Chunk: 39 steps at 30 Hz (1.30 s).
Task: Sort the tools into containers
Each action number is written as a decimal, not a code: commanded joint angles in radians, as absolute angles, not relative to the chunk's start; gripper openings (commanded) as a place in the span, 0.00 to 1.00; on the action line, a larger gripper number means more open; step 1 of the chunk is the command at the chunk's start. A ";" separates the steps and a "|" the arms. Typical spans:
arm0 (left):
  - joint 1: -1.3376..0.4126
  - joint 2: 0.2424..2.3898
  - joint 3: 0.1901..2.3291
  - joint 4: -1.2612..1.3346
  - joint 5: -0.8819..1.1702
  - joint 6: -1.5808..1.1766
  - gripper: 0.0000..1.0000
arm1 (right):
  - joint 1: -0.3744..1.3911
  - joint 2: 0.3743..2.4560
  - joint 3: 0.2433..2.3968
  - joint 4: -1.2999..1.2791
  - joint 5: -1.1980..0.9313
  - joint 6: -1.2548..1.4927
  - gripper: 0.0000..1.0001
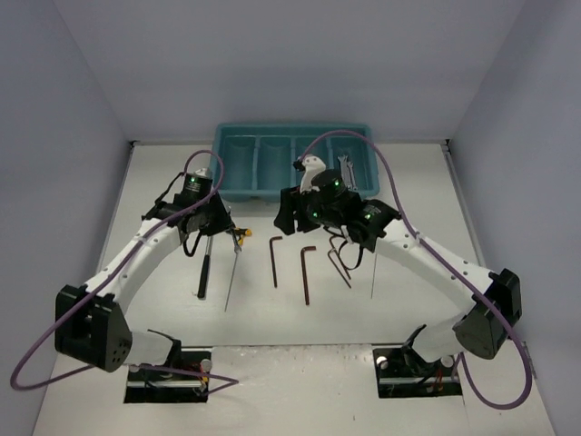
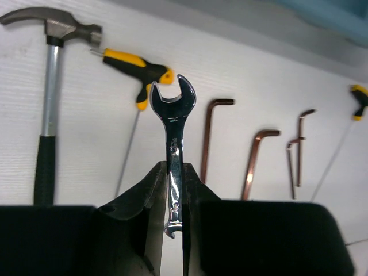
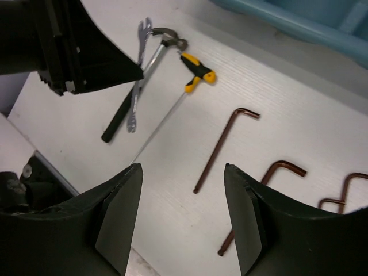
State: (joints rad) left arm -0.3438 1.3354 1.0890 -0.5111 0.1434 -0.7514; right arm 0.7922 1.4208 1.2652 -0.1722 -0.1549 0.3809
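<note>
One wrench [image 2: 174, 144] clamped in left end effector [image 2: 174, 192], crosswise to fingers [image 2: 150, 192] (forked head outward); right end effector [image 3: 183, 201] gaping.

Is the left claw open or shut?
Shut. The left gripper is clamped on the silver wrench, with no gap on either side.

hammer [image 2: 48, 98] handle end hidden, tray [image 2: 336, 14] cropped

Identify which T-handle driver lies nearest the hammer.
The driver whose yellow-black handle lies right beside the hammer head; the other driver lies far off, beyond the hex keys.
</note>
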 commanded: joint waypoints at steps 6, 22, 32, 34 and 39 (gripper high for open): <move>-0.425 1.206 1.144 -0.371 0.250 -0.960 0.00 | 0.905 1.542 1.345 -0.031 -0.141 0.416 0.57; -0.450 1.146 1.137 -0.394 0.232 -0.982 0.00 | 0.934 1.634 1.414 -0.028 -0.023 0.375 0.00; -0.436 1.137 1.211 -0.584 -0.032 -0.766 0.55 | 0.811 1.618 1.396 -0.082 0.154 0.306 0.00; -0.434 1.121 1.230 -0.621 -0.114 -0.726 0.59 | 0.740 1.623 1.403 -0.104 0.159 0.290 0.00; -0.431 1.085 1.206 -0.674 -0.170 -0.656 0.62 | 0.535 1.691 1.483 -0.120 0.185 0.197 0.00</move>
